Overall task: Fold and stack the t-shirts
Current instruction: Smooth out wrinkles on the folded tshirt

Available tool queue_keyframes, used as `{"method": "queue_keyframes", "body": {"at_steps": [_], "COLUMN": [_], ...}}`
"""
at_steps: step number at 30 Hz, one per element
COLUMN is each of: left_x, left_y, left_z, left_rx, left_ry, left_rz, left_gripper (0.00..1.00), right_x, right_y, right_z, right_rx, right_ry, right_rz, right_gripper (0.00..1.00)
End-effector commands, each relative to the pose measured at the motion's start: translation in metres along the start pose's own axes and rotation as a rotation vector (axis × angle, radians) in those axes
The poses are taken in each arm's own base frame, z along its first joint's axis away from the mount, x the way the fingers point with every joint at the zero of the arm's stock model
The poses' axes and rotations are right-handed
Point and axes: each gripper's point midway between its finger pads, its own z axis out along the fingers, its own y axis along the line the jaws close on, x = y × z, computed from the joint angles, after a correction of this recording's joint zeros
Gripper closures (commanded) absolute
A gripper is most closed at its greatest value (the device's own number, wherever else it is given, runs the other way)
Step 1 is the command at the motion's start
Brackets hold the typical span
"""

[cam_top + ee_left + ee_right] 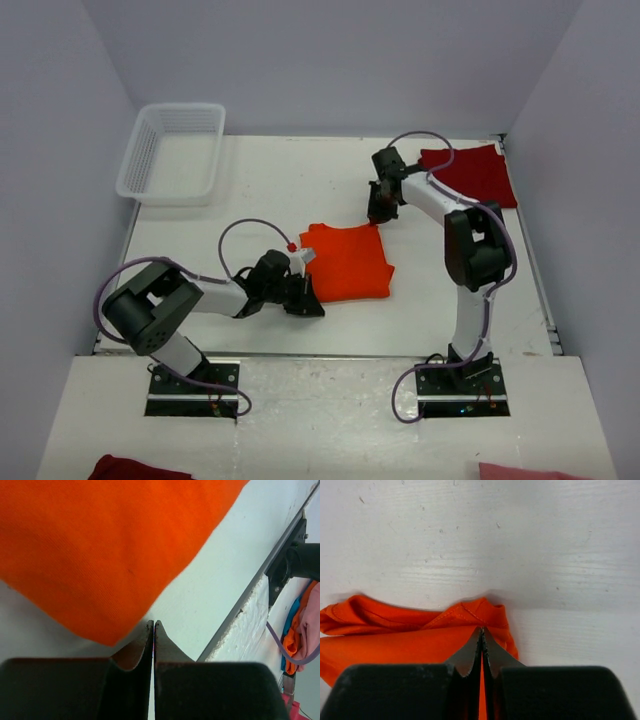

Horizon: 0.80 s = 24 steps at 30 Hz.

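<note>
white table [262,195], orange t-shirt [346,262], left gripper [152,626] clenched empty, right gripper [481,631] clenched at its edge

No text, label, brand, number or sign can be read in any view; none is seen on the orange t-shirt [350,262], the dark red t-shirt [490,170] or the white basket [165,197].
</note>
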Motion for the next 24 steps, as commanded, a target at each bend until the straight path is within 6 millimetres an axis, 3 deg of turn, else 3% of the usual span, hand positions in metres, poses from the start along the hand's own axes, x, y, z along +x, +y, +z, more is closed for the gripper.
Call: {"method": "queue_keyframes", "body": {"at_steps": [1, 3, 6, 9, 10, 13, 14, 15, 16, 18, 20, 21, 22, 24], "left_x": [-0.013, -0.018, -0.034, -0.046, -0.051, -0.071, -0.076, -0.081, -0.089, -0.105, -0.117, -0.119, -0.13, -0.139], "left_y": [-0.013, -0.019, -0.045, -0.062, -0.063, -0.063, -0.061, -0.056, -0.052, -0.048, -0.043, -0.028, -0.033, -0.02], "left_z": [-0.011, -0.015, -0.029, -0.035, -0.035, -0.032, -0.03, -0.024, -0.021, -0.008, -0.002, 0.004, 0.006, 0.012], "left_rx": [-0.036, -0.066, -0.074, -0.079, -0.087, -0.15, -0.17, -0.218, -0.26, -0.307, -0.332, -0.361, -0.352, -0.372], "left_ry": [-0.049, -0.078, -0.138, -0.172, -0.18, -0.205, -0.206, -0.177, -0.18, -0.165, -0.163, -0.14, -0.151, -0.133], "left_rz": [0.097, 0.134, 0.187, 0.228, 0.234, 0.254, 0.27, 0.255, 0.256, 0.257, 0.245, 0.219, 0.21, 0.189], "left_gripper": [1.0, 1.0, 1.0, 1.0, 1.0, 1.0, 1.0, 1.0, 1.0, 1.0, 1.0, 1.0, 1.0, 1.0], "right_x": [-0.04, -0.042, -0.037, -0.02, -0.015, 0.009, 0.013, 0.031, 0.029, 0.045, 0.048, 0.058, 0.053, 0.071], "right_y": [-0.006, -0.017, -0.029, -0.038, -0.038, -0.043, -0.043, -0.046, -0.043, -0.051, -0.049, -0.055, -0.058, -0.051], "right_z": [-0.058, -0.075, -0.094, -0.107, -0.108, -0.107, -0.107, -0.098, -0.103, -0.094, -0.092, -0.085, -0.083, -0.079], "right_rx": [0.046, 0.09, 0.131, 0.13, 0.114, 0.069, 0.047, 0.016, -0.023, -0.044, -0.117, -0.123, -0.153, -0.276], "right_ry": [-0.189, -0.226, -0.262, -0.272, -0.276, -0.255, -0.252, -0.208, -0.238, -0.214, -0.214, -0.189, -0.211, -0.156], "right_rz": [-0.022, -0.019, -0.011, 0.016, 0.018, 0.046, 0.051, 0.055, 0.059, 0.07, 0.076, 0.09, 0.119, 0.144], "right_gripper": [1.0, 1.0, 0.98, 0.84, 0.67, 0.37, 0.3, 0.25, 0.17, 0.14, 0.12, 0.12, 0.12, 0.12]}}
